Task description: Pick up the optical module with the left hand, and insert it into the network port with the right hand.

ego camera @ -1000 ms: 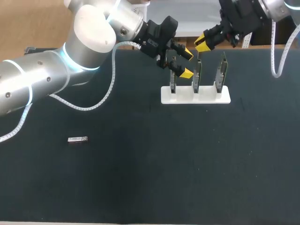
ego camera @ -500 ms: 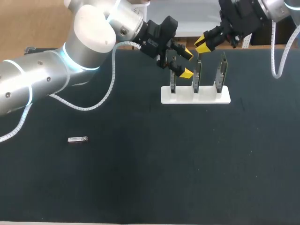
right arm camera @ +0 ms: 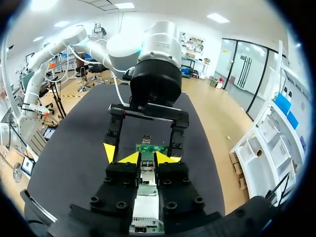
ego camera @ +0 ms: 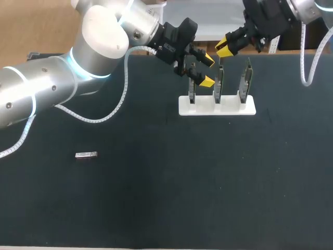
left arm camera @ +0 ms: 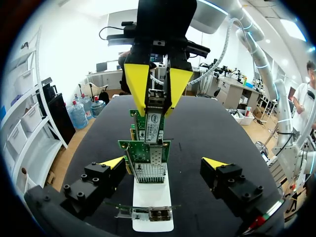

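A white stand point(ego camera: 229, 108) sits toward the far side of the black table point(ego camera: 182, 198).

Bright, even light falls from overhead. The matte black table point(ego camera: 156, 208) swallows it, so shadows are faint, perhaps a soft one beside the white rack point(ego camera: 217, 105). Glossy highlights sit on the pale shell of the left arm point(ego camera: 104, 36)

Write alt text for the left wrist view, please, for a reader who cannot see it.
Ahead, the right gripper is shut on a module, held just above the upright cards that stand in a white rack. The left gripper is open, with its fingers to either side of the cards.
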`<action>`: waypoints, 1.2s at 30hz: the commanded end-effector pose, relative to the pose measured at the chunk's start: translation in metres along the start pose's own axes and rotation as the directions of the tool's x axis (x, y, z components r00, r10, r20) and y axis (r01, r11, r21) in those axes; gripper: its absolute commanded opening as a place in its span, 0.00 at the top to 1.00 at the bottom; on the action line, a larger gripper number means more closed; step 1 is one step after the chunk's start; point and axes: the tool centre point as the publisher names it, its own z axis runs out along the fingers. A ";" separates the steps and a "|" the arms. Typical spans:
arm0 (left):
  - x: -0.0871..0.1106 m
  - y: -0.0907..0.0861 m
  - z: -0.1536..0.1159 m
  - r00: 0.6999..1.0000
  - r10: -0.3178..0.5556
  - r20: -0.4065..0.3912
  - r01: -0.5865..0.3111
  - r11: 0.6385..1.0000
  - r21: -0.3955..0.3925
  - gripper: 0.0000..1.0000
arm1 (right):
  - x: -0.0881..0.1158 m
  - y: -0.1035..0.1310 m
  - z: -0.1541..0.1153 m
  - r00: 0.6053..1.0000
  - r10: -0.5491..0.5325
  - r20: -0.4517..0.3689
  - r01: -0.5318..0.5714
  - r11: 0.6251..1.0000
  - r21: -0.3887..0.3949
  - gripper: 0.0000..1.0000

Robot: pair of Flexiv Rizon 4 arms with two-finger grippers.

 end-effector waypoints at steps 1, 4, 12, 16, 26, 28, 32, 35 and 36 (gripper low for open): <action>-0.001 0.002 0.000 1.000 -0.001 -0.004 0.001 1.000 0.003 0.00 | 0.001 -0.001 0.003 1.000 0.001 -0.001 -0.001 1.000 -0.003 1.00; -0.001 0.002 0.000 1.000 -0.001 -0.004 0.001 1.000 0.003 0.00 | 0.001 -0.001 0.004 1.000 0.005 -0.004 -0.005 1.000 -0.007 1.00; -0.001 0.002 0.000 1.000 -0.001 -0.004 0.001 1.000 0.003 0.00 | 0.002 0.001 0.003 1.000 0.007 -0.008 -0.007 1.000 -0.010 1.00; -0.001 0.002 0.000 1.000 -0.001 -0.004 0.001 1.000 0.003 0.00 | 0.000 0.000 0.000 1.000 0.004 -0.003 -0.004 1.000 0.000 1.00; -0.001 0.002 0.000 1.000 -0.001 -0.004 0.001 1.000 0.003 0.00 | -0.001 0.001 0.000 1.000 -0.003 0.004 0.003 1.000 0.004 1.00; -0.001 0.002 0.000 1.000 -0.001 -0.004 0.001 1.000 0.003 0.00 | 0.000 0.002 0.000 1.000 -0.001 0.003 0.001 1.000 0.001 1.00; -0.001 0.002 0.000 1.000 -0.001 -0.004 0.001 1.000 0.003 0.00 | 0.001 0.002 0.001 1.000 0.002 0.003 -0.002 1.000 0.000 1.00; -0.001 0.002 0.000 1.000 -0.001 -0.004 0.001 1.000 0.003 0.00 | 0.002 0.003 0.003 1.000 0.002 -0.003 -0.002 1.000 -0.006 1.00; -0.001 0.002 0.000 1.000 -0.001 -0.004 0.001 1.000 0.003 0.00 | 0.002 0.003 0.003 1.000 0.002 -0.004 -0.002 1.000 -0.006 1.00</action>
